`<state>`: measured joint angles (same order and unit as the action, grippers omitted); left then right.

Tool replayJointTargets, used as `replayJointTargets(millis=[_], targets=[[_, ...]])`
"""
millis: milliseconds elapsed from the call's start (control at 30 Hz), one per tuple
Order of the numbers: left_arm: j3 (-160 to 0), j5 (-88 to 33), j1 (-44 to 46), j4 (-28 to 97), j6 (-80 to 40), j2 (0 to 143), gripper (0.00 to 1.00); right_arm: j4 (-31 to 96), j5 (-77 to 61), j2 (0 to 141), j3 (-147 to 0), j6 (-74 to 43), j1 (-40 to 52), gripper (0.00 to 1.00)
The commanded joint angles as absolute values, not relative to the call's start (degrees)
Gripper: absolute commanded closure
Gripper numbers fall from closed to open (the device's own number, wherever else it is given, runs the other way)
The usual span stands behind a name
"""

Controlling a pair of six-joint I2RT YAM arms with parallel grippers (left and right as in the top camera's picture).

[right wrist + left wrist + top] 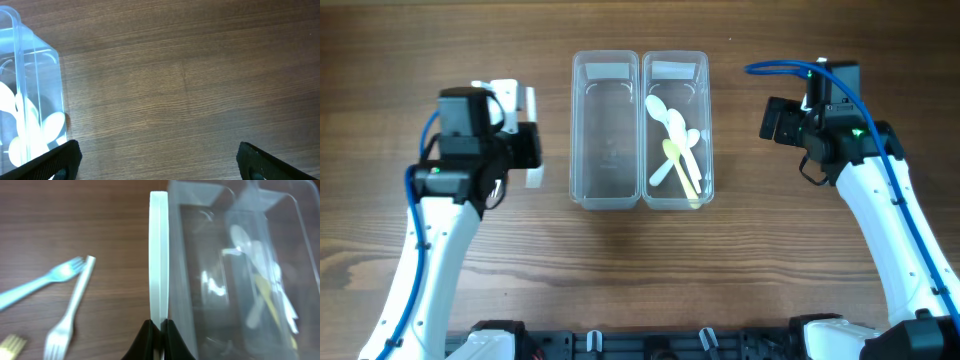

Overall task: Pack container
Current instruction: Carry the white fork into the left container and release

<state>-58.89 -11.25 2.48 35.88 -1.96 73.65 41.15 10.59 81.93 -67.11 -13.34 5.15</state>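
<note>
Containers are the biggest things here, and we count two, clear and side by side. The empty container (605,150) sits just to the right of our left claw (160,330). The spoon container (706,120) is one step further that way, nearer our right claw (157,147).

Our left claw is pinched tight on one long white flat piece (159,255), maybe a knife, seen edge on. It points straight away from the claw, and the empty container runs long the same way. So we think the left arm only has to carry it sideways to the right.

Our right claw is spread wide and holds nothing.

Left of the left claw lie three forks: a blue fork (42,282), a white fork (62,330) and a yellow fork (11,345) at the corner.

We count about four spoons (675,140), but they are piled up, so we can't be sure.
</note>
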Motion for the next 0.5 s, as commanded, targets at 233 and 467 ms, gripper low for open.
replayJointTargets(millis=[233, 467], targets=[[-59.48, -13.06, 15.33, 30.98, -9.93, 80.14, 0.96, 40.97, 11.60, 82.28, -67.88, -12.60, 5.02, 0.00], [-59.48, -13.06, 16.29, 25.28, -9.82, 82.30, 0.73, 40.97, 11.60, 82.30, -67.88, -12.60, 5.02, 0.01]])
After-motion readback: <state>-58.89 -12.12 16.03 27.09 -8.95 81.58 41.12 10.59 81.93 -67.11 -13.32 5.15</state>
